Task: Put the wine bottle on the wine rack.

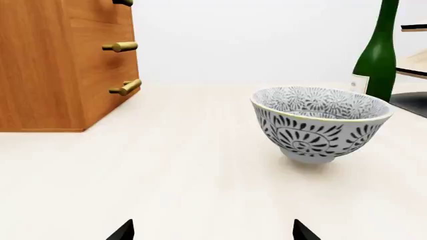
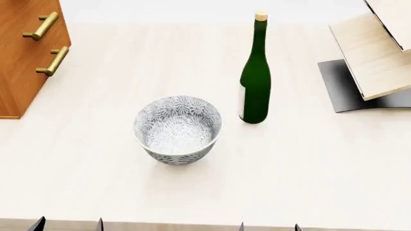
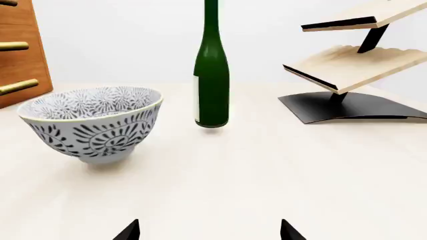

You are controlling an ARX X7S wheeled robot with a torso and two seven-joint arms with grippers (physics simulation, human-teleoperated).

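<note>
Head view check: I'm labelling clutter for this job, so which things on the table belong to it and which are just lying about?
Belong to the job:
wine bottle, standing upright
wine rack, off to the right

Just lying about:
patterned bowl, empty, near the bottle
drawer cabinet, at the left

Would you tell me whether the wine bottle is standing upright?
Upright: the wine bottle stands on its base, cork topmost, on the table.

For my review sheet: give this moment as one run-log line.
stage: pre-grasp | wine bottle: upright on table, untouched | wine rack: no bottle | left gripper: open | right gripper: open
</note>
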